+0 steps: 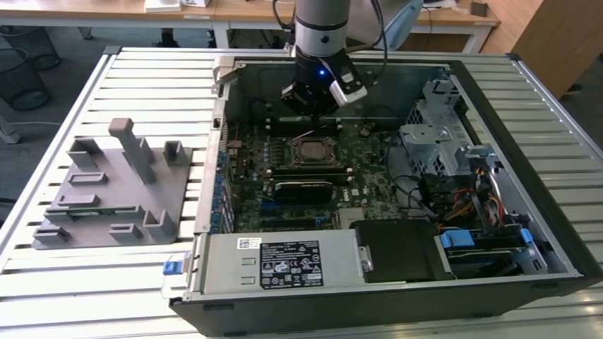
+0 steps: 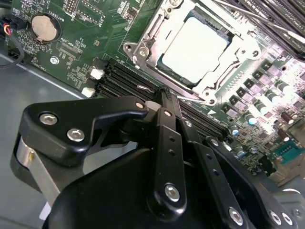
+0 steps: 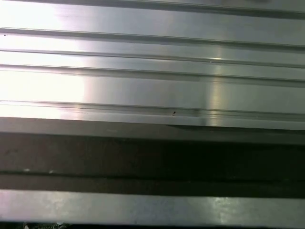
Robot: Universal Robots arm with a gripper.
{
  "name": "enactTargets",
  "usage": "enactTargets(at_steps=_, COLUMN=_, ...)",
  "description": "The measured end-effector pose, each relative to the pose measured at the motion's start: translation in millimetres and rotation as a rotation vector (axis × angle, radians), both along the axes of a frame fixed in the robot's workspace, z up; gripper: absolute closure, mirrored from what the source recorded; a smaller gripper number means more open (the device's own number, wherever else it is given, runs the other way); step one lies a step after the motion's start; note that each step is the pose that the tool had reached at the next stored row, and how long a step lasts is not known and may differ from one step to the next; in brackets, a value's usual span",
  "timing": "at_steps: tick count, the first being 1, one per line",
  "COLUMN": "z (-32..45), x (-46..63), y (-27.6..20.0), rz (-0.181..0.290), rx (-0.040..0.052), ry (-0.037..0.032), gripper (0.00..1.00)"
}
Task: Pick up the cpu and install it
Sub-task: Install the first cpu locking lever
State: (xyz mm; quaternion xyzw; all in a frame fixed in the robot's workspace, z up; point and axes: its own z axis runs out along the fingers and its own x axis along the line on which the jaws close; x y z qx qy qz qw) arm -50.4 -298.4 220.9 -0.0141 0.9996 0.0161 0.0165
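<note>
Inside the open computer case (image 1: 527, 176), the cpu (image 2: 193, 47) already sits in its socket (image 2: 157, 36) with the hand (image 2: 164, 93) just above, fingers pressed together and holding nothing, so a bump downward could scratch the chip or bend pins.

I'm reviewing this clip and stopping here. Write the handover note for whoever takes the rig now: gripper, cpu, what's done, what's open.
Gripper: above the motherboard inside the open computer case, near the socket; it carries nothing that can be seen.
The cpu: lies flat in the socket, silver lid up, its metal frame around it.
Done: cpu looks placed in the socket.
Open: whether the frame is latched cannot be told.
Grey fixture sits on the table at the exterior view's left.
</note>
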Motion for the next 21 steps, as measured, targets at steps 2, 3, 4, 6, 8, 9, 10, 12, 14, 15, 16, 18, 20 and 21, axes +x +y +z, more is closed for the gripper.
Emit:
enactTargets(at_steps=2, z=-0.7, x=1.0, y=0.0, rz=0.000, rx=0.0000, ry=0.0000, gripper=0.89)
enactTargets(at_steps=3, z=-1.1, x=1.4, y=0.0, rz=0.000, rx=0.0000, ry=0.0000, gripper=0.89)
enactTargets(at_steps=4, z=-1.4, x=1.8, y=0.0, rz=0.000, rx=0.0000, ry=0.0000, gripper=0.89)
enactTargets(at_steps=6, z=-2.2, x=2.3, y=0.0, rz=0.000, rx=0.0000, ry=0.0000, gripper=0.89)
enactTargets(at_steps=8, z=-3.1, x=2.9, y=0.0, rz=0.000, rx=0.0000, ry=0.0000, gripper=0.89)
enactTargets(at_steps=9, z=-3.7, x=3.2, y=0.0, rz=0.000, rx=0.0001, ry=0.0000, gripper=0.89)
enactTargets(at_steps=10, z=-4.3, x=3.6, y=0.0, rz=0.000, rx=0.0000, ry=0.0000, gripper=0.89)
enactTargets(at_steps=12, z=-5.6, x=4.5, y=0.0, rz=0.000, rx=0.0000, ry=0.0000, gripper=0.89)
enactTargets(at_steps=14, z=-6.7, x=5.7, y=0.0, rz=0.000, rx=0.0000, ry=0.0000, gripper=0.89)
enactTargets(at_steps=15, z=-7.1, x=6.4, y=0.0, rz=0.000, rx=-0.0001, ry=0.0001, gripper=0.89)
enactTargets(at_steps=16, z=-7.6, x=7.1, y=0.0, rz=0.000, rx=0.0000, ry=0.0000, gripper=0.89)
enactTargets(at_steps=18, z=-8.5, x=8.4, y=0.0, rz=0.000, rx=0.0000, ry=0.0000, gripper=0.89)
enactTargets(at_steps=20, z=-9.6, x=9.6, y=0.0, rz=0.000, rx=0.0000, ry=0.0000, gripper=0.89)
enactTargets(at_steps=21, z=-10.2, x=9.9, y=0.0, rz=0.000, rx=0.0000, ry=0.0000, gripper=0.89)
